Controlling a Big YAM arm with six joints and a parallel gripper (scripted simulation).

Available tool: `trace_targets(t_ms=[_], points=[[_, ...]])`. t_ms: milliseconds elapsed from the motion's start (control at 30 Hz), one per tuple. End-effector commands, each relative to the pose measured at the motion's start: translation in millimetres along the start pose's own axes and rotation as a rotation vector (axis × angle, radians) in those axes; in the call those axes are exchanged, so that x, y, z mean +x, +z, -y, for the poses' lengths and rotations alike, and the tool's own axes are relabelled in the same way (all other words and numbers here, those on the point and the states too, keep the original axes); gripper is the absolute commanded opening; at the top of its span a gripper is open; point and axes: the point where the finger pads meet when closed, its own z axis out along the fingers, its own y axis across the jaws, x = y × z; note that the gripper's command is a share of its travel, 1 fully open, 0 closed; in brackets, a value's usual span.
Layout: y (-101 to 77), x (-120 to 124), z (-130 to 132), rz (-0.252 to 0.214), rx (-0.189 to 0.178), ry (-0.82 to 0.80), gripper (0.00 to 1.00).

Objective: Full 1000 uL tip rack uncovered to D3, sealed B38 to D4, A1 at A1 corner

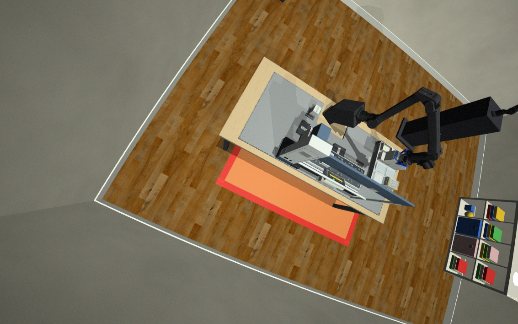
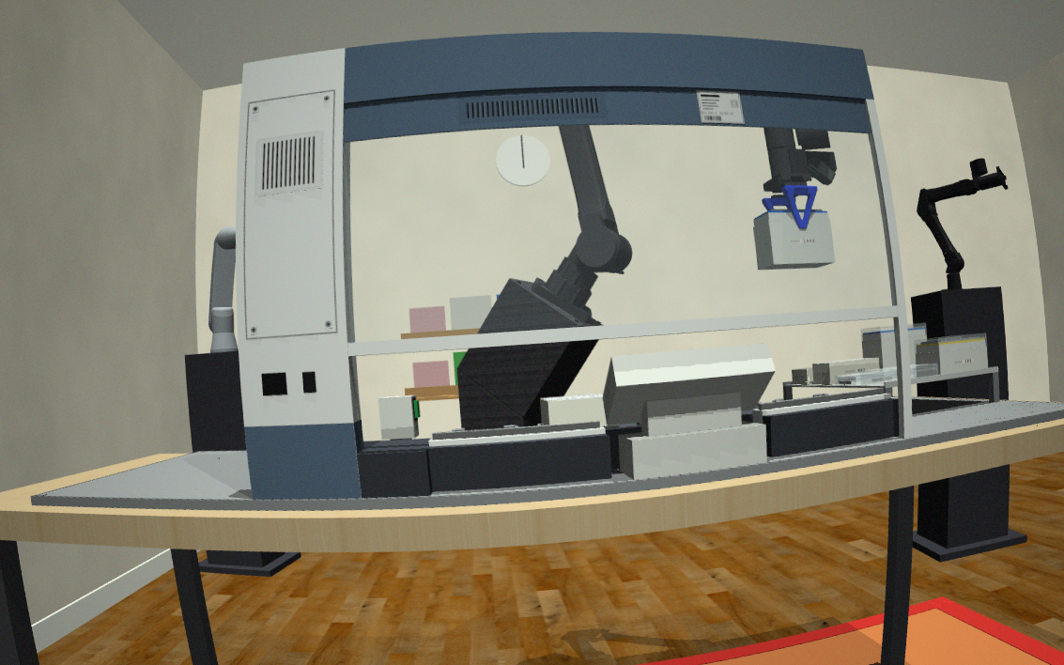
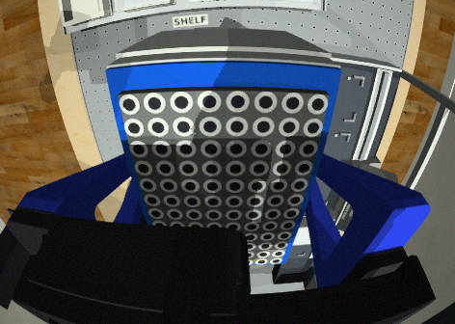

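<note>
While the top view only places the gripper [image 1: 401, 158] beside the SHELF [image 1: 387, 171], the exterior view shows it pinching the rack [image 2: 794, 239] high above the table, probably to clear the labware. Only the wrist view shows pale tip rings filling the rack's uncovered top, bound for D3.

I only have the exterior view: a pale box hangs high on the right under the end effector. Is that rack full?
Observer: In the wrist view, every visible place on the tip rack shows a pale ring. The nearest rows are hidden behind the end effector.
Operator: How is it gripped?
Observer: The blue fingers clamp its two long sides.
Operator: What lies below it?
Observer: The SHELF label sits just beyond its far edge, so the shelf items lie ahead of it, not beneath.
</note>
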Motion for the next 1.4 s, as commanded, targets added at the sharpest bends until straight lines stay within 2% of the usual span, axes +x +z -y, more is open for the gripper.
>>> trace_targets(t_ms=[0,133,200,233,300,400,700,1367], points=[[-20.8,-19,27,0.044,0.041,-0.053,0.00],[-20.8,-16,44,0.035,0.038,-0.054,0.00],[-20.8,-16,44,0.035,0.038,-0.054,0.00],[-10.0,-2,28,0.021,0.011,-0.069,0.00],[-13.2,-4,28,0.027,0.017,-0.070,0.00],[-15.7,-9,36,0.032,0.028,0.019,0.00],[-15.8,-9,37,0.034,0.027,0.200,0.00],[-15.9,-9,37,0.038,0.023,0.520,0.00]])
